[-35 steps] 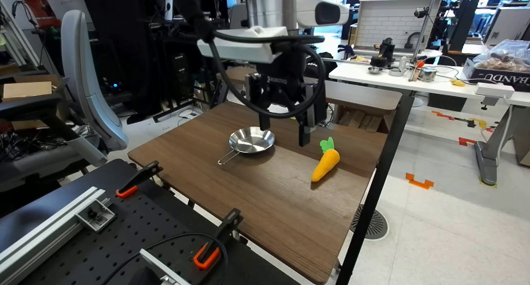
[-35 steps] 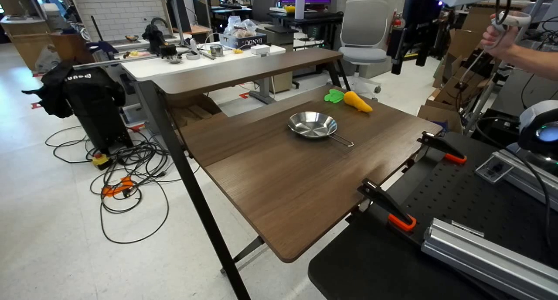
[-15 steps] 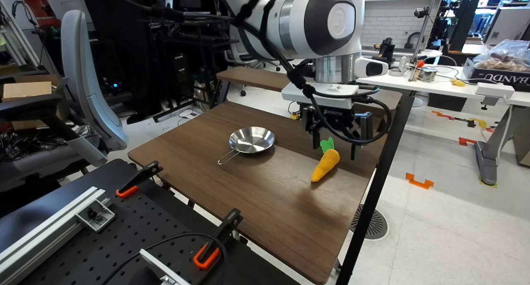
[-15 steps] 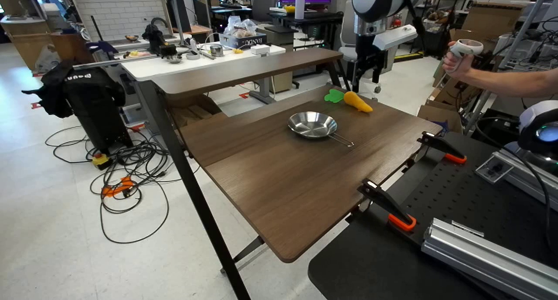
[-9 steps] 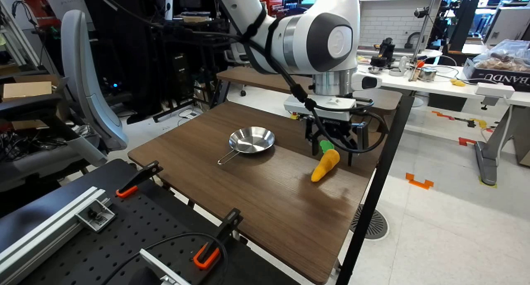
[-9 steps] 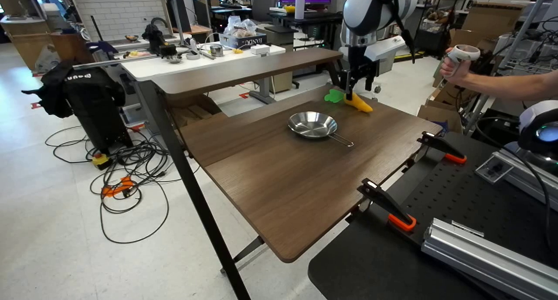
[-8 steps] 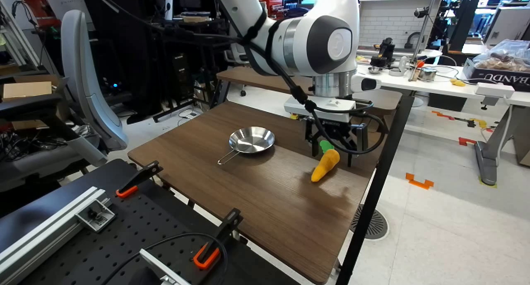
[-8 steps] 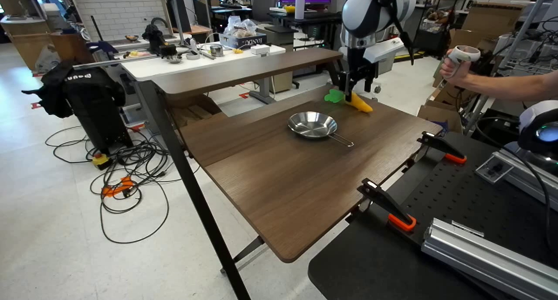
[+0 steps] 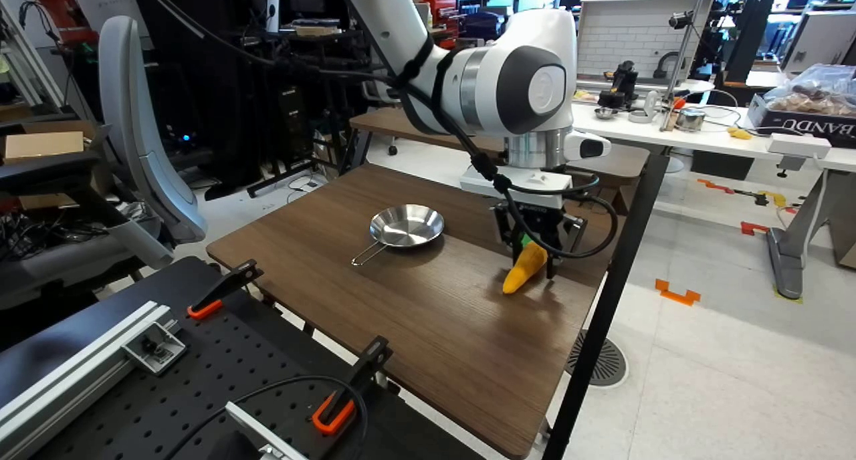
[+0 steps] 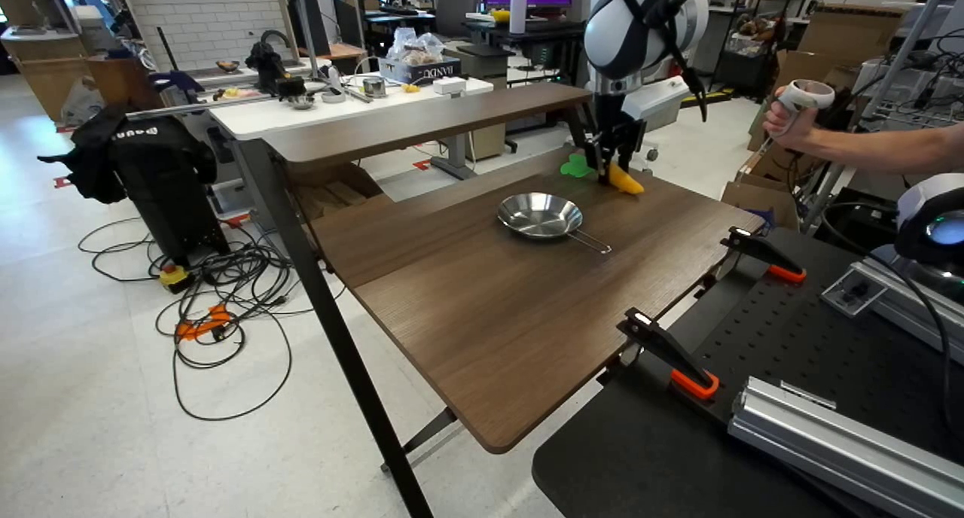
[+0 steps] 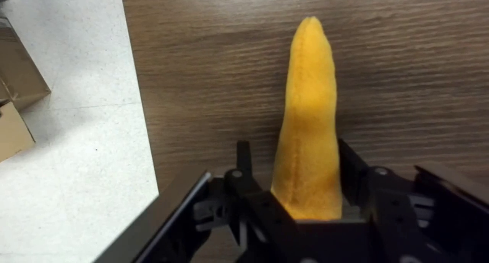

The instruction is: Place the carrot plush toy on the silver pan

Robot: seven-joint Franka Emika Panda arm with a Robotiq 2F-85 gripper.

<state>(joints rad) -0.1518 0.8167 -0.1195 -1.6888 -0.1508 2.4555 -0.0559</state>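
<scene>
The carrot plush toy (image 9: 523,273) lies on the brown table in both exterior views (image 10: 626,181). In the wrist view its orange body (image 11: 311,114) points up the picture; its green leafy top is hidden there behind the gripper. My gripper (image 9: 533,265) is low over the thick end, one finger on each side, also seen in an exterior view (image 10: 614,173). In the wrist view the gripper (image 11: 292,144) is partly open: the left finger stands apart from the carrot, the right finger is close against it. The silver pan (image 9: 406,227) sits empty on the table, also seen in an exterior view (image 10: 539,215).
The brown table (image 9: 428,313) has a raised shelf (image 10: 437,119) along its back. The pan's thin handle (image 9: 368,254) sticks out over the table. Black clamps with orange ends (image 10: 670,348) sit at the edge by the black perforated board (image 9: 221,380).
My gripper came over to the carrot and then moved down around its thick end. Its fingers are closer together than half a second ago. The carrot and the pan have not moved.
</scene>
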